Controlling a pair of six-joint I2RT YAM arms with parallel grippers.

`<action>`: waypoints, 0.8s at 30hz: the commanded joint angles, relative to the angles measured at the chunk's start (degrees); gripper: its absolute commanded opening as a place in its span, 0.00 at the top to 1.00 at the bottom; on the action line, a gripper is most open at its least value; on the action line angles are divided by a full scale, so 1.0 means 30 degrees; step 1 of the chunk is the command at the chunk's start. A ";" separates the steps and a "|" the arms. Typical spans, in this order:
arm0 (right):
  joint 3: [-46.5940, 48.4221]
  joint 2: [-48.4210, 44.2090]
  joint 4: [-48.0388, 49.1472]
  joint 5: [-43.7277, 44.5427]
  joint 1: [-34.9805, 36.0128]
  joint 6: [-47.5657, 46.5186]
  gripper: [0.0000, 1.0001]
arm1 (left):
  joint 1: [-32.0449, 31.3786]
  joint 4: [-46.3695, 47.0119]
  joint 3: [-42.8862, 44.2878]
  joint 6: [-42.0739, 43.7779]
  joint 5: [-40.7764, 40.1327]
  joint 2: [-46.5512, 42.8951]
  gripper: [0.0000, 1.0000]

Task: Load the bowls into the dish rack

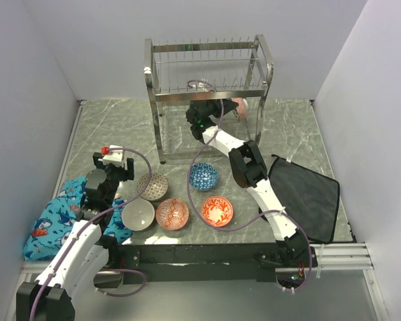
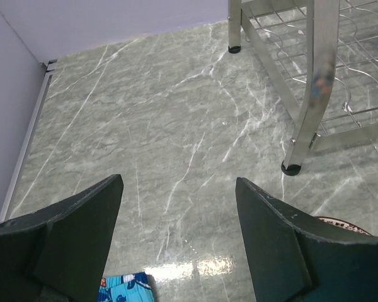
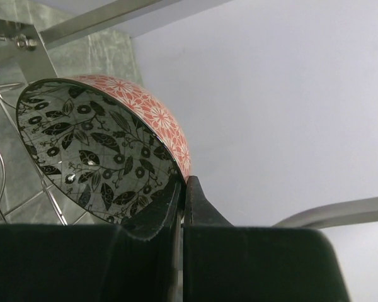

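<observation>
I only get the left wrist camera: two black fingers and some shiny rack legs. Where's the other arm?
Observer: The right gripper is inside the dish rack, under its top shelf.
Operator: Is it holding anything?
Observer: Yes, it's shut on the rim of a dark leaf-patterned bowl, red flowers outside.
Operator: How many bowls aren't loaded?
Observer: Five, in front of the rack: brown-grey, cream-white, pinkish-red, red-orange, blue.

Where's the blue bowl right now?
In the top view, the blue bowl sits on the table in front of the dish rack, right of the brown-grey bowl, beyond the red-orange bowl.
</observation>
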 commanded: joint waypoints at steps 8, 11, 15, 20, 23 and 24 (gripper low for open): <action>0.2600 0.1183 -0.2132 0.0119 -0.0501 0.1934 1.00 | 0.0580 0.0772 -0.0214 0.0125 0.0493 -0.0322 0.21; 0.2600 0.1447 -0.2277 0.0032 -0.0530 0.2050 1.00 | 0.0726 0.0714 -0.0185 0.0067 0.0551 -0.0234 0.21; 0.3681 0.2266 -0.3361 -0.0379 -0.0559 0.2695 1.00 | 0.1019 0.0568 -0.0097 -0.0050 0.0727 -0.0147 0.21; 0.4300 0.3147 -0.3772 -0.0643 -0.0559 0.3104 1.00 | 0.1400 0.0509 -0.0068 -0.0109 0.0814 0.0059 0.21; 0.4328 0.3293 -0.4035 -0.0818 -0.0559 0.3486 1.00 | 0.1430 0.0509 -0.0097 -0.0138 0.0844 0.0234 0.21; 0.4328 0.3322 -0.3978 -0.0877 -0.0530 0.3487 1.00 | 0.1459 0.0538 -0.0097 -0.0109 0.0844 0.0264 0.22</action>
